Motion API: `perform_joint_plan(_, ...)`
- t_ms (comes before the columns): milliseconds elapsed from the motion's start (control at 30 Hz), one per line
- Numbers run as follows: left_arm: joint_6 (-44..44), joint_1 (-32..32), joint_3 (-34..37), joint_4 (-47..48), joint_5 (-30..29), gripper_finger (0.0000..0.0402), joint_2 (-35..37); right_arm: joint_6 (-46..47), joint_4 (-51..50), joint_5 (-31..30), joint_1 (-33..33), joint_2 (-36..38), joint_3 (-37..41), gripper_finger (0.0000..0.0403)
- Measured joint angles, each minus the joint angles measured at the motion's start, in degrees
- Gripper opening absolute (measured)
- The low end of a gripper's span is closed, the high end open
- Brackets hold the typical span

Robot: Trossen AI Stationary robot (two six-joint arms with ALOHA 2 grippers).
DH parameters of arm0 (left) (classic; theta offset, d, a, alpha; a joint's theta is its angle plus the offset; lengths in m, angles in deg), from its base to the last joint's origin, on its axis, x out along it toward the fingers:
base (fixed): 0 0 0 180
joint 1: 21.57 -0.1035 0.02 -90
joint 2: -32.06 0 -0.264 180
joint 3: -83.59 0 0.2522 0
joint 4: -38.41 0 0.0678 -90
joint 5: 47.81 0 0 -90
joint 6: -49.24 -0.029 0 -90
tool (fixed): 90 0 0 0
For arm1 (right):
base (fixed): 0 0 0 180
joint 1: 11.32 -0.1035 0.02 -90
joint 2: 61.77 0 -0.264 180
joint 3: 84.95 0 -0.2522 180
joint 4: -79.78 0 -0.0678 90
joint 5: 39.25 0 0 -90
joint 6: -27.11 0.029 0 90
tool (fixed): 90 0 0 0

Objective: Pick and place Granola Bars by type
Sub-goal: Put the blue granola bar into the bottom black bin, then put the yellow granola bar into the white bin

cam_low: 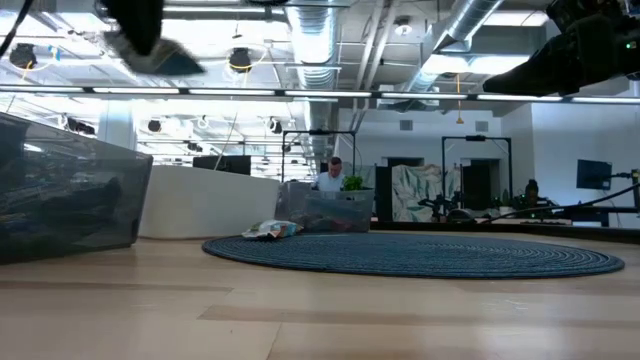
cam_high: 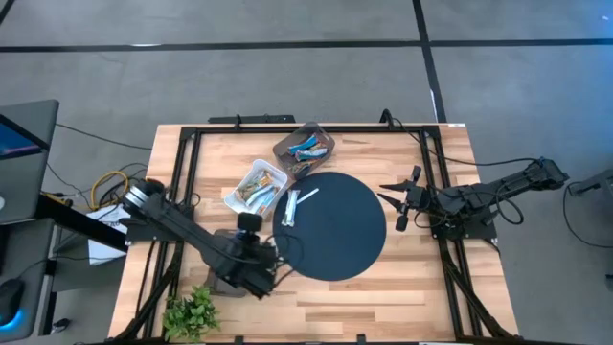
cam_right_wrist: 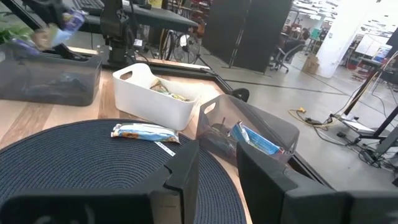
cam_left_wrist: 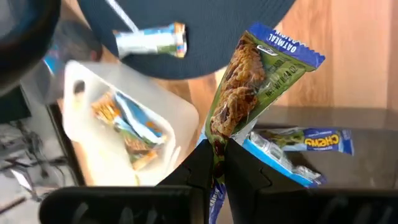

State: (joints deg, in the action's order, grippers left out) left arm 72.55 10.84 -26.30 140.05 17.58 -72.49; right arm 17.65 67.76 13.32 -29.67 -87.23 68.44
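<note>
While I carry: my left gripper (cam_left_wrist: 216,163) is pinched on the lower end of a green-and-blue foil oatmeal granola bar (cam_left_wrist: 252,87), lifted above the dark bin (cam_left_wrist: 348,127) at the table's near left.
Already in that bin: a blue-wrapped chewy bar (cam_left_wrist: 298,142).
Where it goes: I judge the dark bin, left of the round dark-blue woven mat (cam_high: 330,225), which holds similar bars.
How to do it well: hold the pinch firm, since the bar hangs by one end; lower it inside the bin's walls before letting go.
Loose bar: a silvery-white wrapped bar (cam_left_wrist: 151,41) lies on the mat.
Right gripper (cam_right_wrist: 214,168): spread, waiting at the mat's right edge.
</note>
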Motion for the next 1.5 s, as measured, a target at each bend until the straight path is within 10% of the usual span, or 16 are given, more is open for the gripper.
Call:
perform_joint_plan(433,16.38,5.19,24.23,-11.74,5.41,0.0021,15.67,0.85,0.63,0.02,0.00,-0.04,0.00,0.0102)
perform_joint_plan(867,28.38,7.51,31.48,-12.61,5.56,0.0027,16.73,1.03,1.33,0.07,0.00,-0.46,0.00,0.0102)
perform_joint_plan(1200,30.01,7.46,31.60,-12.61,2.89,0.0109,16.73,1.27,1.33,0.28,0.00,-0.46,0.00,0.0102)
perform_joint_plan(1500,28.89,8.40,31.53,-12.57,0.45,0.0125,16.73,-4.03,11.27,21.69,1.15,-8.21,0.00,0.0102)
